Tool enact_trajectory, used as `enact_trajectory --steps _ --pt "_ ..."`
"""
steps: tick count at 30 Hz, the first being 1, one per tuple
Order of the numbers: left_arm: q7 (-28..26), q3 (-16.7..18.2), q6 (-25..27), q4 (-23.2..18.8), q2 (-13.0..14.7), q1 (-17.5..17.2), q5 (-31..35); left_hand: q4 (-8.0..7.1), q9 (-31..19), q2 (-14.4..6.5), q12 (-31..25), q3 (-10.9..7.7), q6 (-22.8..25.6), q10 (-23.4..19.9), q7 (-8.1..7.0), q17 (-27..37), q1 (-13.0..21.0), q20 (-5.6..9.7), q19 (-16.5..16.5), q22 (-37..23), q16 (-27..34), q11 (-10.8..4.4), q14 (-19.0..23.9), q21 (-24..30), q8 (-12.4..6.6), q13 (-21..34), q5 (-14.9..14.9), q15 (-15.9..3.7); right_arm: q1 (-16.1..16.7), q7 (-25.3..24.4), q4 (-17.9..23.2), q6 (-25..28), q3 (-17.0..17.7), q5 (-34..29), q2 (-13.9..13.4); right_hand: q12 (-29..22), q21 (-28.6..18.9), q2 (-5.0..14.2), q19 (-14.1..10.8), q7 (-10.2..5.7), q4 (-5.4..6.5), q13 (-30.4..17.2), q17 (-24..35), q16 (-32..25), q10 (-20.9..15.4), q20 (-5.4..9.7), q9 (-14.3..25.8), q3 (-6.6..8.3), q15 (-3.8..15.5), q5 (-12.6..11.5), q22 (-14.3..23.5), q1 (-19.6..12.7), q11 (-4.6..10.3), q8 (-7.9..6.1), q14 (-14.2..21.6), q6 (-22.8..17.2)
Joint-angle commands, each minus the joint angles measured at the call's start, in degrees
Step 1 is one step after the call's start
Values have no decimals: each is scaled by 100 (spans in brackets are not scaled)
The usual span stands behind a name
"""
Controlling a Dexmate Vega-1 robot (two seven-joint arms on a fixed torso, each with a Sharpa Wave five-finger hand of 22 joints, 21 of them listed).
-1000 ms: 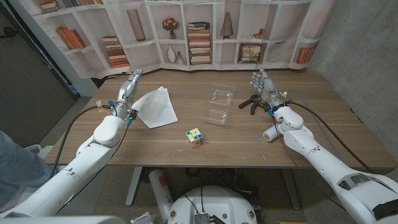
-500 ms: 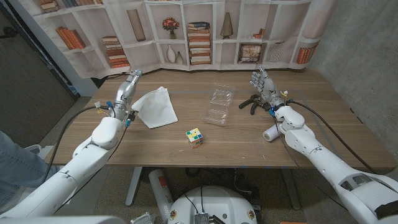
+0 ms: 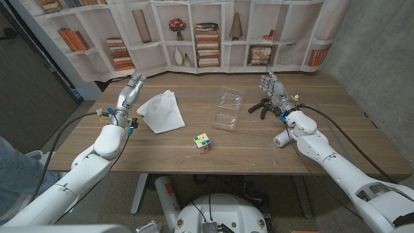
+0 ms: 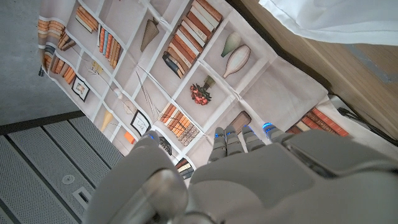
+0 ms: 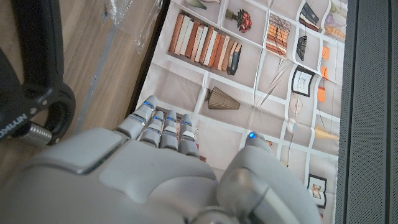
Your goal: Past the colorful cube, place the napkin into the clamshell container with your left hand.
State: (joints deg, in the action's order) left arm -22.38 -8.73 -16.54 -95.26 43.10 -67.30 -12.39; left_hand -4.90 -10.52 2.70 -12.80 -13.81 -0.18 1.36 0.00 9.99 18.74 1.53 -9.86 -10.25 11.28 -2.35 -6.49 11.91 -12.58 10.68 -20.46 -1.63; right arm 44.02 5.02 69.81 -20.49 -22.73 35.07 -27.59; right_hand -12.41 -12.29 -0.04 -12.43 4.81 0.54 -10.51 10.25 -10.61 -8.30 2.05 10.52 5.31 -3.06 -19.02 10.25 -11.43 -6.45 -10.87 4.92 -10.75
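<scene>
Beside the napkin [image 3: 161, 112], the left hand [image 3: 131, 92] has drawn slightly back over the last second, away from the cloth's near edge, so a thin strip of tabletop [image 3: 194, 162] now shows between them. Its fingers point away from the robot, held close together and nearly straight, and they hold nothing. By my reading the grasp has not begun; the hand seems to be lining up for it, and the whole carry is yet to come.

The napkin is white, loosely crumpled into a rough wedge with raised folds, lying just to the inner side of the left hand. Farther out on that same side lies the clamshell container [image 3: 226, 111], clear, open and empty, with the colorful cube [image 3: 202, 143] nearer the robot between them. The right hand [image 3: 272, 88] stands with fingers spread, empty, beside a black tool [image 3: 260, 107].
</scene>
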Motion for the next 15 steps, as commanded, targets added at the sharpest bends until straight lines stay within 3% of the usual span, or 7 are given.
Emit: enact_trajectory --steps 1,15 --pt "-211 146 295 -269 97 -192 325 45 -18 3 -28 -4 24 -44 4 24 67 4 -320 -13 -8 -15 27 -4 -26 8 -34 -12 123 -134 202 119 20 -36 -107 -21 24 38 -60 -4 -33 -25 26 -23 -60 -13 25 -3 -18 -1 17 -56 -10 -39 49 -32" --pt "-248 202 378 -250 86 -213 395 62 -19 -15 -20 -2 60 -74 2 24 107 -14 -302 -13 -16 -9 47 -4 -18 9 -56 -20 8 -69 -1 127 -21 -30 -31 -15 32 45 -63 -2 -37 -26 26 -17 -56 -16 26 -11 -7 10 18 -58 -8 -38 44 -32"
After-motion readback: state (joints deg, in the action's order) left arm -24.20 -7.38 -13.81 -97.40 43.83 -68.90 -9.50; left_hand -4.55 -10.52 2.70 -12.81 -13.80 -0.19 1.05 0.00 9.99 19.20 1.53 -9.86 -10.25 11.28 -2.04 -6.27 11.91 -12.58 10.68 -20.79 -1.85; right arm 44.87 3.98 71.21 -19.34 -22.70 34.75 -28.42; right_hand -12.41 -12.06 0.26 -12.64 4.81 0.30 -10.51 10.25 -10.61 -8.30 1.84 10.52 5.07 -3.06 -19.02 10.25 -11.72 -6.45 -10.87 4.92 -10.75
